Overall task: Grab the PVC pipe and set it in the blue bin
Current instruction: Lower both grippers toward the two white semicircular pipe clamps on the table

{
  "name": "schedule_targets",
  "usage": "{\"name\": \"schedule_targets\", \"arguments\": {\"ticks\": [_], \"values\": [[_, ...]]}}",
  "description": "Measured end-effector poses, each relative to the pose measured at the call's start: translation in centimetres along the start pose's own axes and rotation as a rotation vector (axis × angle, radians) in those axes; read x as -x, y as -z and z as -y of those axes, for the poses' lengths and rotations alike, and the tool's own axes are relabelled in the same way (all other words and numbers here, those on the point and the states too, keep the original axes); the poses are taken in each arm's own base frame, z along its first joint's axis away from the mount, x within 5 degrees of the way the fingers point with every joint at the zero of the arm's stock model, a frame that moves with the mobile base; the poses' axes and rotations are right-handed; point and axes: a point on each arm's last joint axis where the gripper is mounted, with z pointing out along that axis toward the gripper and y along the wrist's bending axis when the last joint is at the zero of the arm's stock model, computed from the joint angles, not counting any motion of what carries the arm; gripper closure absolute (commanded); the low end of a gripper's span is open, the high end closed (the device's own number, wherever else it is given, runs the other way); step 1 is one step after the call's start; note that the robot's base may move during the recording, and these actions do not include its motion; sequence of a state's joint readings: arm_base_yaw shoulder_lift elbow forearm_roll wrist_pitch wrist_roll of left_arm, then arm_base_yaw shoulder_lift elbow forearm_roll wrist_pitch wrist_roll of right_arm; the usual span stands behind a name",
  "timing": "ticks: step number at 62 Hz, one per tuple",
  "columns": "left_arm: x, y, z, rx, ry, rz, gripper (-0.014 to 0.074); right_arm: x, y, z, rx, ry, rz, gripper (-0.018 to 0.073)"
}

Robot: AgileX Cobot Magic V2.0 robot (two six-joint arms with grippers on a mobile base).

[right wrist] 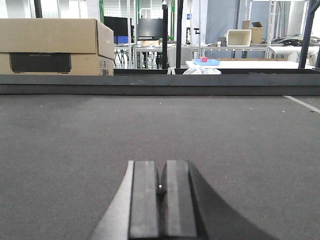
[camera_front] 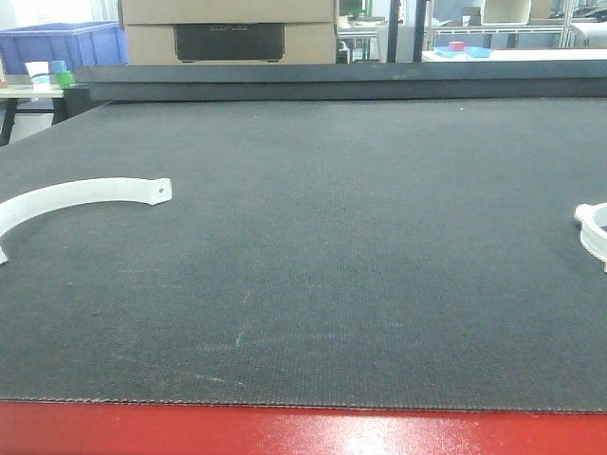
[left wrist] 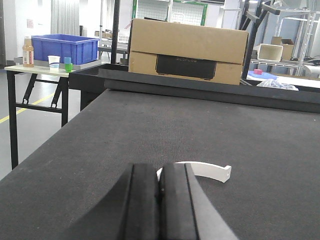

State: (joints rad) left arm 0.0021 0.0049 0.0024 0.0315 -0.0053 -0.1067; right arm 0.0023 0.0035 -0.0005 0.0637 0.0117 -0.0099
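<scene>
The PVC pipe, a small whitish curved piece, lies on the black mat at the far right edge of the front view, partly cut off by the frame. The blue bin stands on a side table beyond the mat's far left corner. My left gripper is shut with nothing between its fingers, low over the mat. My right gripper is also shut and empty, with bare mat ahead. Neither gripper appears in the front view, and neither wrist view shows the pipe.
A long thin white arc strip lies at the mat's left, just beyond my left fingertips. A cardboard box sits behind the raised far rim of the mat. Cups and a bottle stand by the bin.
</scene>
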Motion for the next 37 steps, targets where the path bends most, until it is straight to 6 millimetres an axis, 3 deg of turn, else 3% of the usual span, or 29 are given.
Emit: {"name": "schedule_targets", "arguments": {"ticks": [28, 37], "values": [[0.5, 0.0, 0.1, -0.007, -0.016, 0.060, 0.0707, 0.3, 0.0, 0.0, 0.000, 0.000, 0.033, 0.0727], [0.6, 0.0, 0.1, -0.010, -0.070, 0.064, 0.0707, 1.2, 0.1, 0.0, -0.001, 0.000, 0.135, 0.0727]]}}
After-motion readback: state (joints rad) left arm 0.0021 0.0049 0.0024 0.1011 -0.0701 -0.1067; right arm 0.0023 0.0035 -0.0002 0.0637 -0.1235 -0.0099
